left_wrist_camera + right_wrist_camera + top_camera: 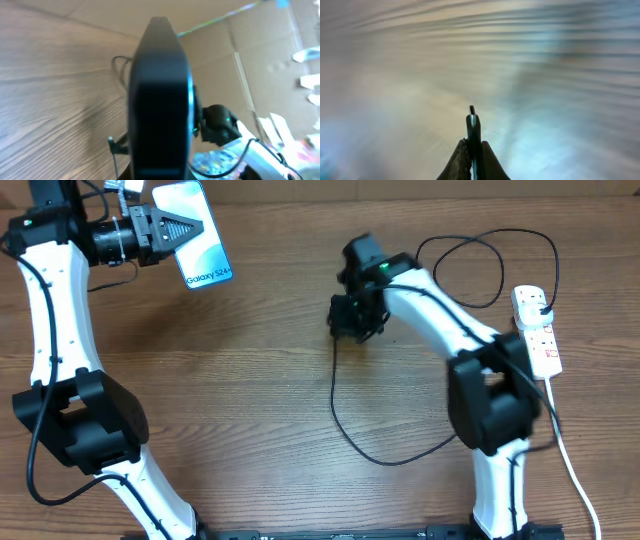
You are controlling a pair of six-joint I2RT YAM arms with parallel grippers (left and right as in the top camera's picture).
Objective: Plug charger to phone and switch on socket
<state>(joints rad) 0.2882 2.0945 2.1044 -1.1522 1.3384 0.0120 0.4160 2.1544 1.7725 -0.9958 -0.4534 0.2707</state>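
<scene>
My left gripper is shut on the phone and holds it off the table at the far left, its teal screen with "Galaxy S24" text facing up. In the left wrist view the phone shows edge-on and dark. My right gripper is shut on the charger's connector end, mid-table. In the right wrist view the black connector tip sticks out between my fingers; the picture is blurred. The charger's cable loops across the table to its plug in the white socket at the right.
The socket's thick white lead runs to the front right edge. The cable forms a loop at the back right. My right arm shows behind the phone in the left wrist view. Cardboard stands beyond the table.
</scene>
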